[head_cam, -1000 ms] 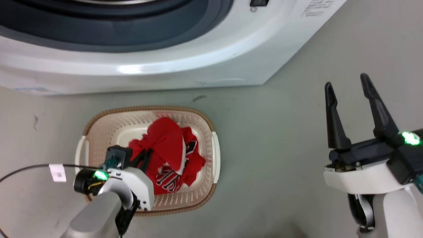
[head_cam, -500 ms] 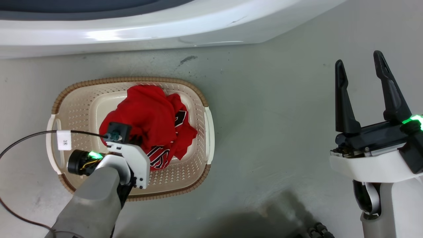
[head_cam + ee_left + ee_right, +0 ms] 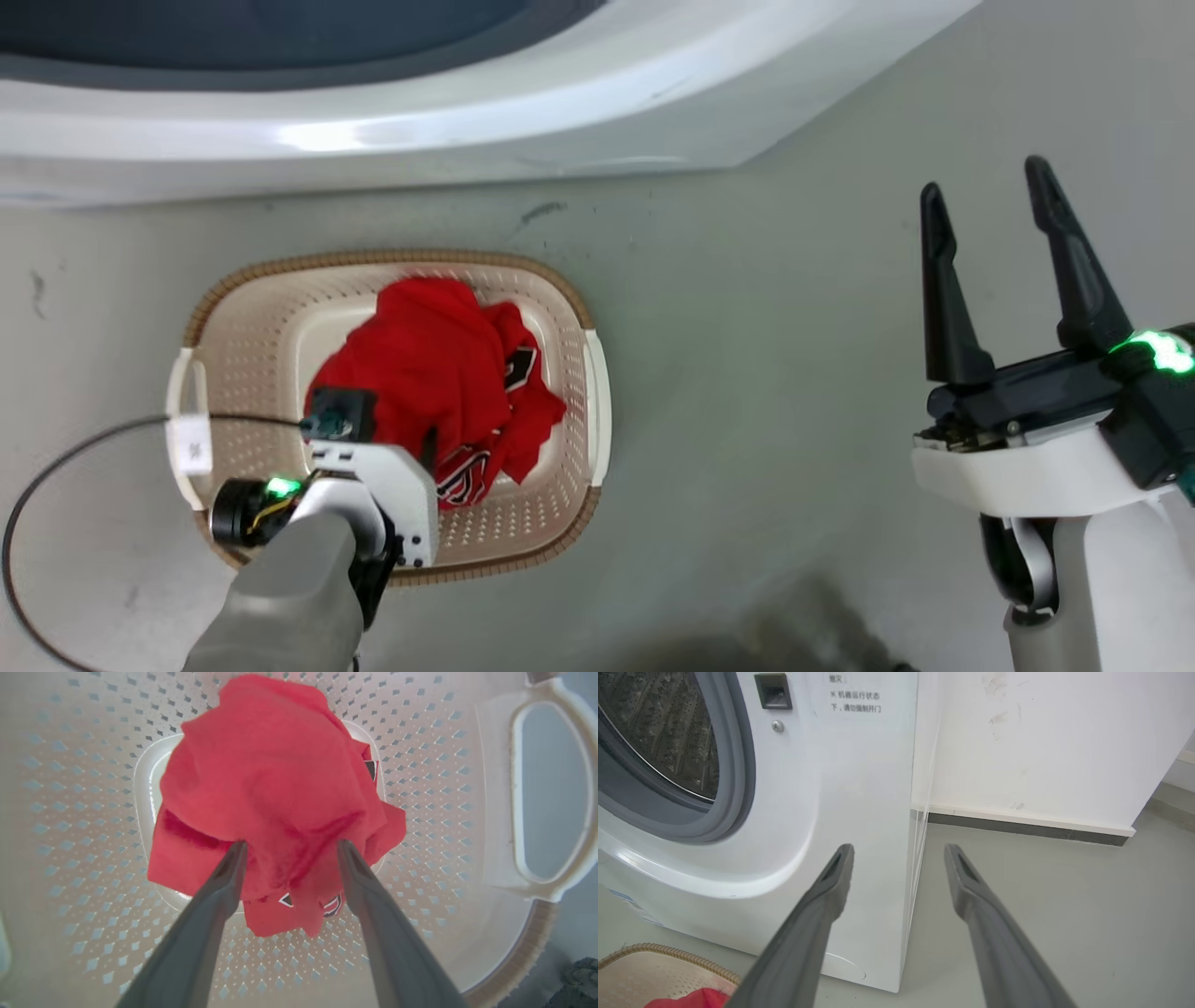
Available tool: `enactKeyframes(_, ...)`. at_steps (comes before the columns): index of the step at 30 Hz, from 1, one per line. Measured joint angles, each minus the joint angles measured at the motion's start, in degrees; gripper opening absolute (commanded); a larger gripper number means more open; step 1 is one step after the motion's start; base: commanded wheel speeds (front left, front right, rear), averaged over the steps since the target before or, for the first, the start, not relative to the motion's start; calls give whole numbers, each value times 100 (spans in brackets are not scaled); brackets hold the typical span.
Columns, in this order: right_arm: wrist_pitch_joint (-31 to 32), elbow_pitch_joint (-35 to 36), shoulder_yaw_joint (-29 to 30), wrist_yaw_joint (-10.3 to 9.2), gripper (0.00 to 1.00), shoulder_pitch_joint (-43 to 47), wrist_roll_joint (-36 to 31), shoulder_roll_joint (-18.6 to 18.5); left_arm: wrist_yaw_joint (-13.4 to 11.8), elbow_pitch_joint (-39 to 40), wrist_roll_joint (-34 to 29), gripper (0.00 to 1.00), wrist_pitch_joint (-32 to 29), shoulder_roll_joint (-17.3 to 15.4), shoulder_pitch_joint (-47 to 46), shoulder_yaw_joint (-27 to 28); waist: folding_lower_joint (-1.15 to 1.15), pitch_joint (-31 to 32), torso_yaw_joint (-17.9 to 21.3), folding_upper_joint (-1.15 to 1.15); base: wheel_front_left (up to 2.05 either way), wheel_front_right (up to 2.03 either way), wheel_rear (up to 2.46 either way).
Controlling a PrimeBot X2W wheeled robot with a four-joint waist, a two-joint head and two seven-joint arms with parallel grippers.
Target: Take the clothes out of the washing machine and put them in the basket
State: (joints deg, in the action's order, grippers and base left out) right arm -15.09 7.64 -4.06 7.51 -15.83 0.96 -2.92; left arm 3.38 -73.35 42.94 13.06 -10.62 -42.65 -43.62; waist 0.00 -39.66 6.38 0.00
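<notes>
On washing machine (image 3: 859, 812), notice (image 3: 854, 701) "请勿强制开门"

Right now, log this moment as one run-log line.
clothes: red, heaped in basket | left gripper: open, above clothes | right gripper: open, holding nothing

The washing machine (image 3: 560, 121) is cut off above.

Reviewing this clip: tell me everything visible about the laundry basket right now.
The basket is cream plastic, rounded rectangular, its sloping walls pierced with small holes, with a brown woven-look rim and a pale loop handle on each short side. It stands upright on the grey floor in front of the washing machine, apart from it. The red clothes lie heaped on its smooth bottom. The left gripper hangs open over them, clear of the walls.
</notes>
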Motion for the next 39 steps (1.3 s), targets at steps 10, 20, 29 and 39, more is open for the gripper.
enactKeyframes(10,0,-160,-23,0,100,428,-11,1,-517,1774,-552,100,201,-243,856,827,0,1023,-144,0,0,0,0)
enactKeyframes(20,0,-280,-16,0,100,871,-21,0,-901,3843,-1779,100,201,-149,2287,2345,-1,1905,-319,0,0,0,0)
enactKeyframes(29,0,-377,52,0,100,1227,-14,1,-910,5263,-2752,100,201,234,3263,3426,-2,2573,-434,0,0,0,0)
enactKeyframes(39,0,-445,165,0,100,1552,21,0,-901,6464,-3559,100,201,577,3979,4045,-2,3188,-552,0,0,0,0)
